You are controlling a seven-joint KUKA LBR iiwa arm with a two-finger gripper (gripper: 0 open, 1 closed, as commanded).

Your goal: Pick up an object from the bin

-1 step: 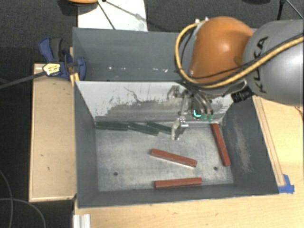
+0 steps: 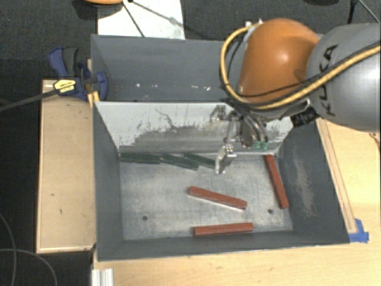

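Gripper (image 2: 222, 162): hangs low at the back of the bin, its tip near the floor; whether it is released or clenched I cannot tell
Bin (image 2: 309, 219): grey metal with sloped walls, so loose things slide down and rest at the foot of a wall
Dark green sticks (image 2: 169, 158): lie flat in a line along the back wall; their right end is just beside the gripper tip, so they are the nearest thing to it
Middle brown stick (image 2: 217, 198): flat, a little slanted, apart from all walls
Front brown stick (image 2: 222, 229): flat along the front wall
Right brown stick (image 2: 277, 181): along the right wall, below the arm
Step, as I judge: the gripper is placed for the green sticks' end; the pick is not yet done
Risk: the back wall is close and leaves little room
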